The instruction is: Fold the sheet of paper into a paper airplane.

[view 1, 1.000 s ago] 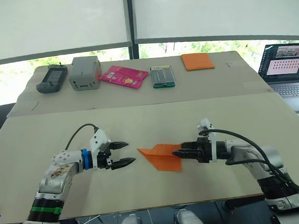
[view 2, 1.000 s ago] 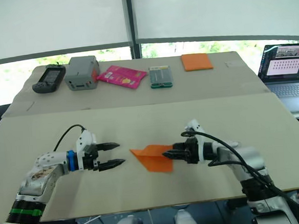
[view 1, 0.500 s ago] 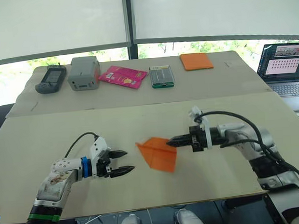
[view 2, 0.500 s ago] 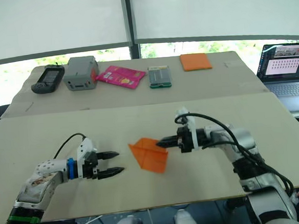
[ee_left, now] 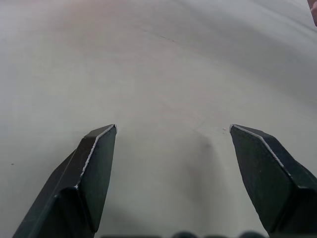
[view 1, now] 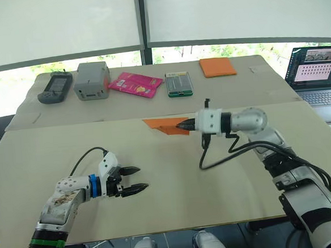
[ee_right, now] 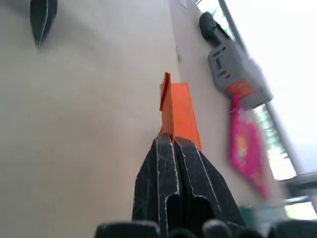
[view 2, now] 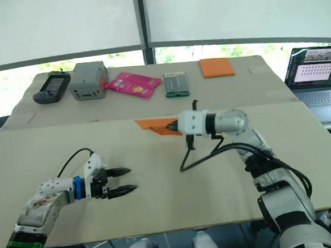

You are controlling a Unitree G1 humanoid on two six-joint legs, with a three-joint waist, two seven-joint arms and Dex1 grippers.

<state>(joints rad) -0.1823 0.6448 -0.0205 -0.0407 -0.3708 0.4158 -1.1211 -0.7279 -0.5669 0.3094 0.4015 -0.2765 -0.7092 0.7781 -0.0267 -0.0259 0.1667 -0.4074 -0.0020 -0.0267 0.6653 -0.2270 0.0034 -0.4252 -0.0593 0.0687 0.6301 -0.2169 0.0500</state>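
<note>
The airplane (view 1: 165, 125) is pinched at one end by the right hand (view 1: 182, 124), whose fingers (ee_right: 174, 163) are pressed together on the paper in the right wrist view. It is held out over the far part of the table (view 1: 177, 214), near the seam where the table meets the further board; it is lifted clear of the surface. The left hand (view 1: 138, 179) is spread, holds nothing, hovers low over the near table and is well apart from the airplane.

The grip is taken on a small area at one end only, so most of the paper hangs out unsupported. A slip is judged the main risk: thin layered flaps can slide between smooth fingers if the arm is swung or stopped sharply, and the airplane would be dropped or twisted. A second risk is that the layers are pulled apart or a crease is opened, since only one end is clamped and the flaps beyond are free to splay. If the airplane is lowered with its free tip first, the tip could be crumpled against the table. Should the left hand be brought in for support, a misjudged approach could push the paper out of the pinch, as nothing else steadies it.
</note>
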